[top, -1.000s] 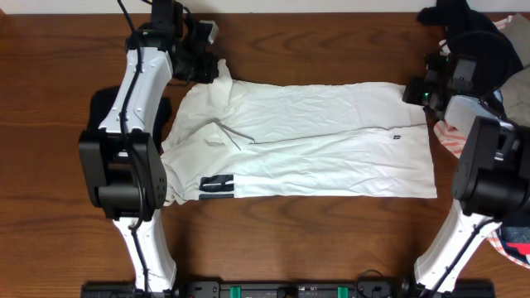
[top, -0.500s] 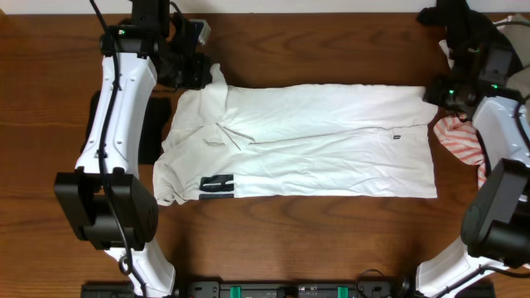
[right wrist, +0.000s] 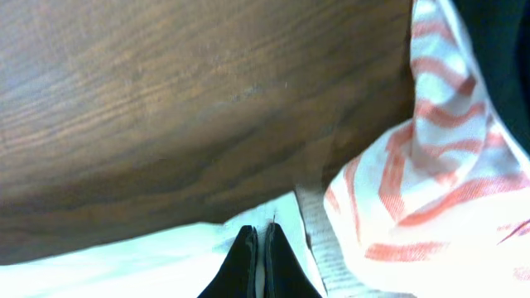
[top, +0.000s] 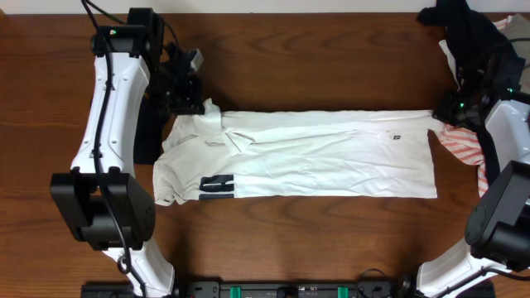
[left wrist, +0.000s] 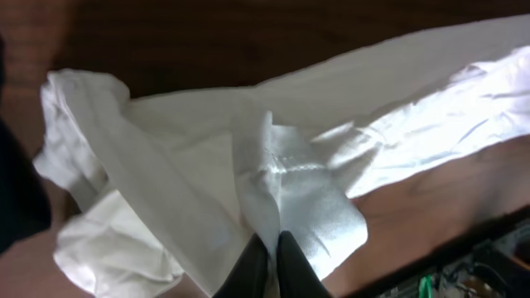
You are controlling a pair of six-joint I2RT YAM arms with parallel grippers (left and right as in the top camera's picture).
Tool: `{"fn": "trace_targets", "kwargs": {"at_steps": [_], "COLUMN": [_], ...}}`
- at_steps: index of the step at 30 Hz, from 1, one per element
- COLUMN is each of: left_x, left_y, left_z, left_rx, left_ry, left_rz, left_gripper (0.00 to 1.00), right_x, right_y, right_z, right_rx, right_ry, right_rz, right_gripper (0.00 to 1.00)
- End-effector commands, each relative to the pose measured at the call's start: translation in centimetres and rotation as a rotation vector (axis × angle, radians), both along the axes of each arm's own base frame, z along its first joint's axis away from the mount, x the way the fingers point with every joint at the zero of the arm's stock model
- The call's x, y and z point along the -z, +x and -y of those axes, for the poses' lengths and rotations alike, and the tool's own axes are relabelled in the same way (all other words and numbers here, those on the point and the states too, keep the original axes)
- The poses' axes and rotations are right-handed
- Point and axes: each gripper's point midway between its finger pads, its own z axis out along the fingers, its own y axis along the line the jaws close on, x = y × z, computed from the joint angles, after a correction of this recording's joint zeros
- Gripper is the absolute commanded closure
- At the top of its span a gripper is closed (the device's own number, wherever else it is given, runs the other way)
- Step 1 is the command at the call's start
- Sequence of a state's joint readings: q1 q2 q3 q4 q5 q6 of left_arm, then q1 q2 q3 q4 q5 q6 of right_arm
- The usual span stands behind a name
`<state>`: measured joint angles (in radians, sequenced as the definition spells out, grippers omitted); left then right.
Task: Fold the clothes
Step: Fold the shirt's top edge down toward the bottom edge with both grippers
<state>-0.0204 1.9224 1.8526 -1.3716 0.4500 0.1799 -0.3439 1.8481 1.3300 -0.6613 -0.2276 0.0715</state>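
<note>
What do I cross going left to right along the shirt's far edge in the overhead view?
First the left gripper pinching the collar-end corner → white shirt → right gripper pinching the opposite corner → red-striped garment.

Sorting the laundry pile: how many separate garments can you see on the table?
5: a white shirt spread across the middle, a black garment at the far right corner, a red-striped cloth beside the shirt's right edge, a grey-beige one at the far right, a dark folded one under the left arm. Others may be hidden.
</note>
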Motion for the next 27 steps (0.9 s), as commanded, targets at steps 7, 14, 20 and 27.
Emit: {"fn": "trace_targets", "kwargs": {"at_steps": [7,14,20,27], "left_x": [0.4,2.4,4.2,4.9], "left_y": [-2.7,-4.4,-5.9,-6.8], "left_z": [-0.1,-0.1,-0.6,-0.6], "left_rx": [-0.005,-0.006,-0.003,-0.024], "left_ry": [-0.007,-0.002,0.03,0.032], "left_rz": [-0.119,-0.204,-0.271,-0.317], "left_gripper": [0.94,0.94,0.94,0.94], "right_x": [0.0,0.6,1.0,1.1], "right_y": [-2.0,-3.7,-5.0,-5.6], "right_z": [0.1,1.0,1.9,1.9], "right_rx": [-0.015,0.011,0.03,0.033], "right_ry": [-0.015,-0.066,-0.118,-0.123], "right_rz": [-0.065,-0.149,-0.211,-0.239], "right_gripper": [0.99,0.99,0.99,0.97]}}
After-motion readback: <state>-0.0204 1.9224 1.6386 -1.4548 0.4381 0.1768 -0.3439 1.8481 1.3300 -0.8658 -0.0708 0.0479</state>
